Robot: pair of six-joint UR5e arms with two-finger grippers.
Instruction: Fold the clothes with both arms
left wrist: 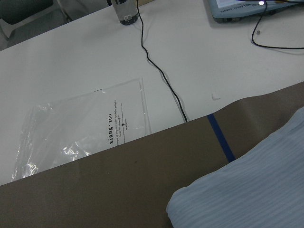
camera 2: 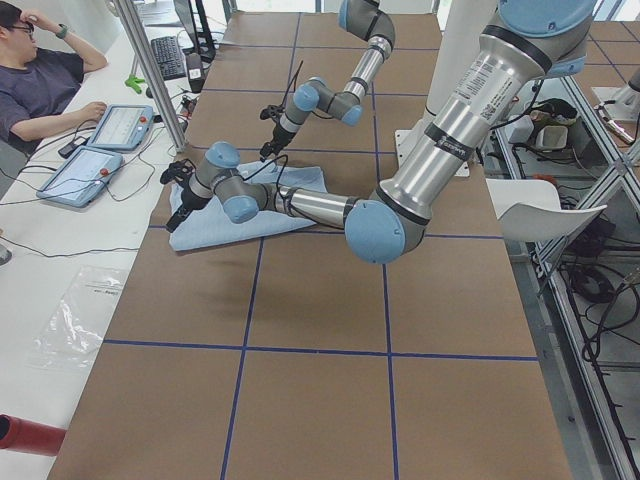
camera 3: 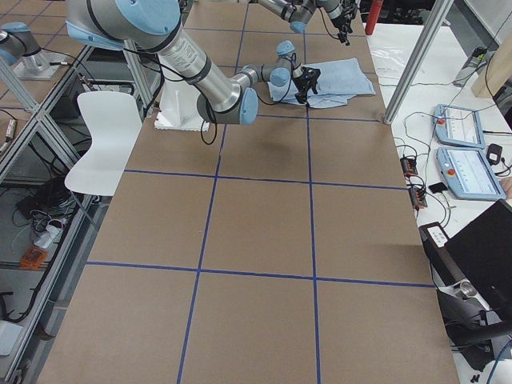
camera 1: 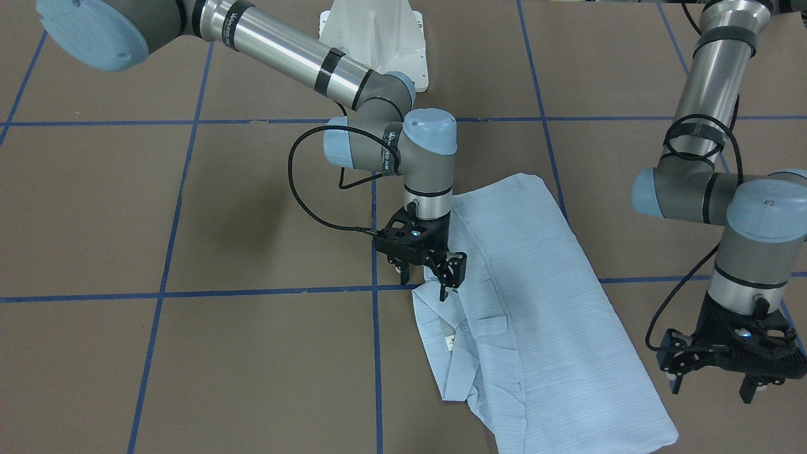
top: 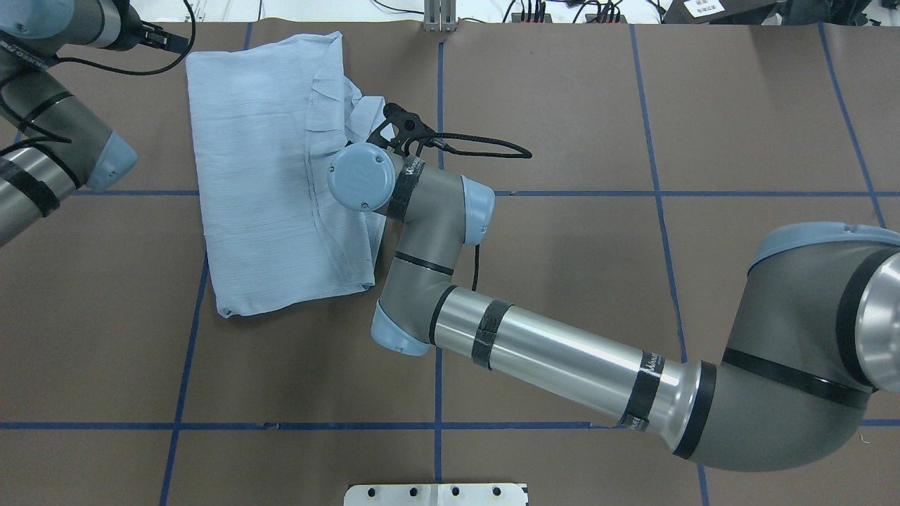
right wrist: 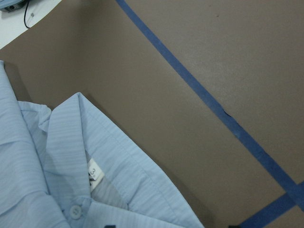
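A: Starting with the biggest thing, what carries everything?

B: A brown tabletop (camera 1: 94,208), marked into large squares by blue tape lines.

A: And the arms?

B: The right arm (camera 1: 284,53) reaches out across the middle, with its wrist tilted down at the shirt's edge. The left arm (camera 1: 709,94) comes down on the other side of the shirt, over bare tabletop.

A: Where does the shirt lie?

B: The pale blue striped shirt (camera 1: 536,302) lies flat on the tabletop, folded into a long strip. It is on the robot's left half, towards the edge away from the base, and crosses two tape lines. It sits between the two hands.

A: How do the hands stand?

B: The right hand (camera 1: 427,276) points down over the collar-side edge with its fingers apart. One fingertip is right at the cloth, but I cannot tell whether it touches. The left hand (camera 1: 712,389) hangs near the shirt's other long edge, clear of it, with its fingers spread wide.

A: Anything smaller?

B: In the right wrist view the collar (right wrist: 118,156) lies open. A white neck label (right wrist: 93,176) sits inside it, with a small pale button (right wrist: 73,211) just beside the label.
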